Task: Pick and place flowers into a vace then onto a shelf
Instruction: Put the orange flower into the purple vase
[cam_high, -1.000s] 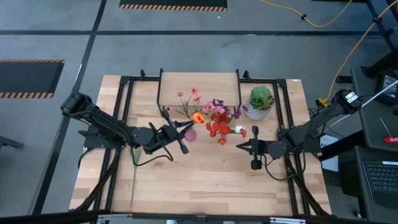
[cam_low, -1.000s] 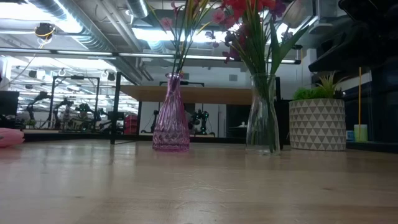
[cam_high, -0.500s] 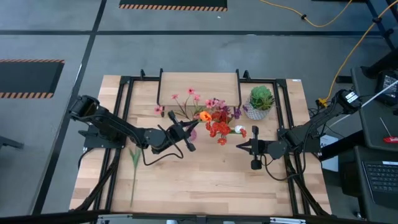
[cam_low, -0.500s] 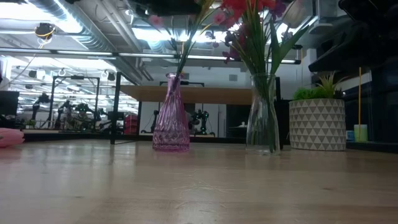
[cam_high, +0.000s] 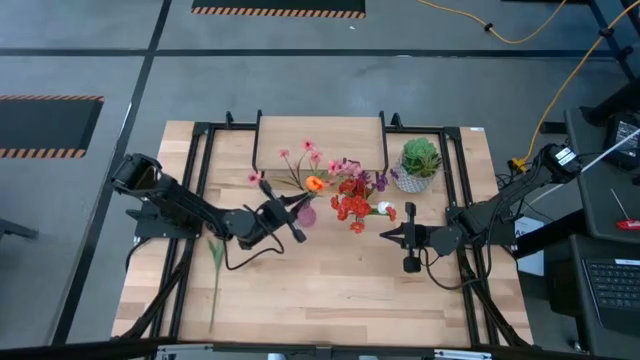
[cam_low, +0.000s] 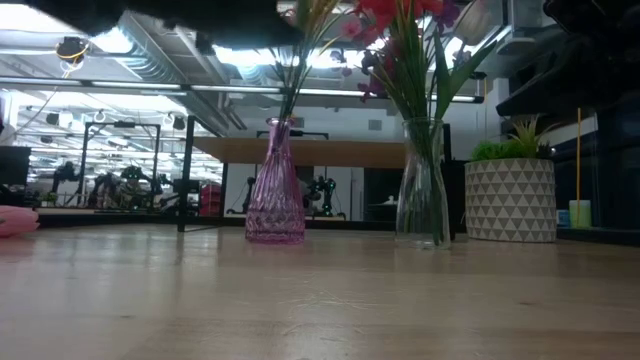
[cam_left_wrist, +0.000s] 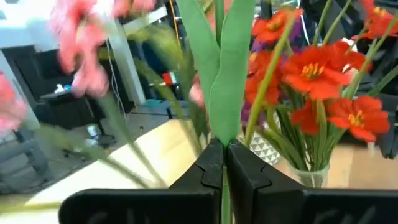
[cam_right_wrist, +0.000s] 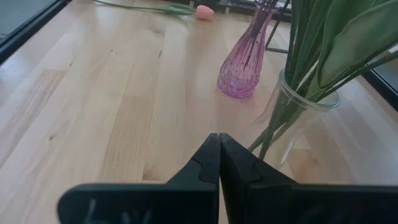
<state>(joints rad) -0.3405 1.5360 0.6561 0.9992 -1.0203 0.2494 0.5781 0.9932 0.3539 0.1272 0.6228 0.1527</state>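
My left gripper (cam_high: 296, 205) (cam_left_wrist: 224, 148) is shut on an orange tulip (cam_high: 315, 184), just left of the pink glass vase (cam_high: 306, 214) (cam_low: 275, 185). Small pink blossoms (cam_high: 300, 152) stand in that vase on thin stems. Whether the tulip's lower end is inside the vase, I cannot tell. A clear vase (cam_low: 423, 185) to its right holds red flowers (cam_high: 350, 207). A pink tulip (cam_high: 214, 268) lies flat on the table at the left. The shelf (cam_high: 320, 135) stands at the far middle. My right gripper (cam_high: 384, 235) (cam_right_wrist: 219, 140) waits shut, right of the clear vase. My left gripper pinches the orange tulip's green stem where its long leaves start (cam_left_wrist: 222, 132), between the two fingers. The fingers come in level from the table's left. The leaves and the bloom end stand out beyond the fingertips, toward the far right, clear of the table.
A spiky green plant in a white patterned pot (cam_high: 418, 160) (cam_low: 510, 200) stands at the far right beside the shelf. Black frame rails (cam_high: 200, 180) run along both sides of the table. The near half of the tabletop (cam_high: 330, 290) is bare wood.
My left gripper has come down with the orange tulip beside the pink vase; its dark bulk now fills the top left of the low view. The bloom swung toward the table's right and then back left. The pink blossoms shifted a little.
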